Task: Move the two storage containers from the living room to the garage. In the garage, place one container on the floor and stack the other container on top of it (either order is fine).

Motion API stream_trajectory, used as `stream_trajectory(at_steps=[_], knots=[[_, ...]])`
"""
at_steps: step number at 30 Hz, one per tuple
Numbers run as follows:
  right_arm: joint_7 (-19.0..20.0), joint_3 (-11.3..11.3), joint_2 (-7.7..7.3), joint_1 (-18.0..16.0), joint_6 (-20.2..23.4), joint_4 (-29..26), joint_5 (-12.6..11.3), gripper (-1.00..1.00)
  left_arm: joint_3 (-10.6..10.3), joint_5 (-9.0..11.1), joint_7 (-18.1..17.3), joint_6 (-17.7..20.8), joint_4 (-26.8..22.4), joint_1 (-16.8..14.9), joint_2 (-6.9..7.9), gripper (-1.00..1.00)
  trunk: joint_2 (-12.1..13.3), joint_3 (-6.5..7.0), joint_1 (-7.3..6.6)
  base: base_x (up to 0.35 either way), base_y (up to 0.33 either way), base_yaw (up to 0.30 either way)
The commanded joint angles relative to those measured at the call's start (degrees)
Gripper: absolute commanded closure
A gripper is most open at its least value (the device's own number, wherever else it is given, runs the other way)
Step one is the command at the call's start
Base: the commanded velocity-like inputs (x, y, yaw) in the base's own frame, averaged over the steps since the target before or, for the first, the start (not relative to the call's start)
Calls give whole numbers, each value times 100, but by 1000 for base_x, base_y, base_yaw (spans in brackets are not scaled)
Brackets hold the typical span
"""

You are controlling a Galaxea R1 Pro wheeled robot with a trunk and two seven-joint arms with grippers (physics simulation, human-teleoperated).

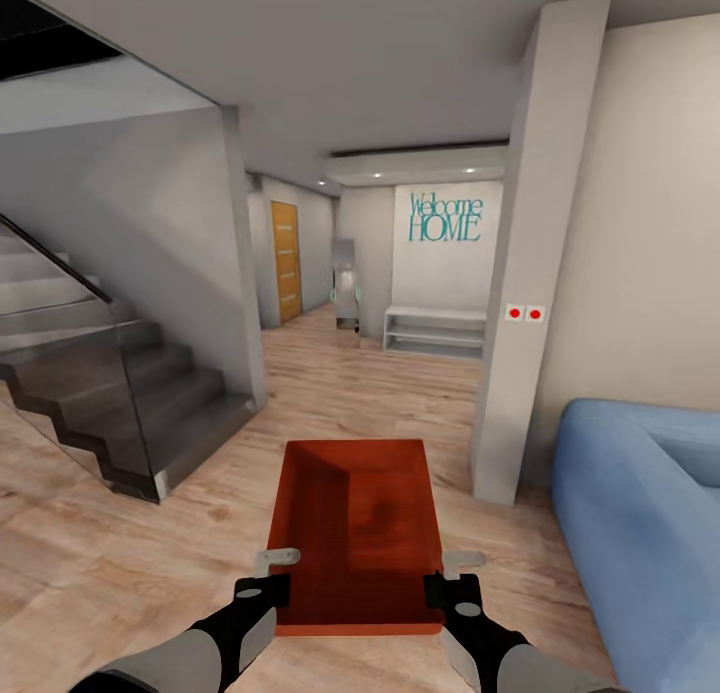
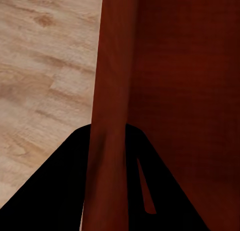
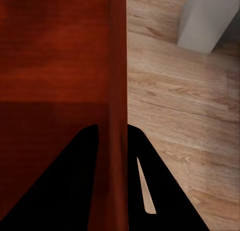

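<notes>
In the head view, one orange-red storage container point(image 1: 360, 533) was held out in front of the robot, between the two end effectors: the left end effector point(image 1: 266, 585) gripped its left long wall near the close corner, and the right end effector point(image 1: 452, 589) gripped the opposite wall at the matching spot. The open top faced up, and the container hung over the light wood-plank floor point(image 1: 120, 553). Beyond the end effectors lay a hallway with a white bench point(image 1: 435, 331) under a teal "Welcome HOME" sign point(image 1: 445, 218) and a wooden door point(image 1: 286, 261); a dark staircase point(image 1: 110, 393) rose off to the left end effector's side, while a grey pillar point(image 1: 520, 273) and a blue sofa point(image 1: 640, 513) stood on the right end effector's side. In the left wrist view, the black fingers point(image 2: 55, 186) were pinched on the container's thin wall point(image 2: 112, 116), one on each face. In the right wrist view, the fingers point(image 3: 165, 191) likewise clamped the other wall point(image 3: 116, 91), with the wood floor just past it.
</notes>
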Motion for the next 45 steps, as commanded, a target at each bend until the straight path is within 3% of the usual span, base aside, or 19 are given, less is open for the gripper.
stream_trajectory(at_steps=[1,45], knots=[[43,-189,2,-3,8,8,-22,100,341,-35,40,-22,-16,-9,153,100,-5,-8,4,322,0,0],[30,-185,5,-2,-9,8,7,100,340,-35,35,-22,-16,-9,162,100,-5,-8,4,322,0,0]])
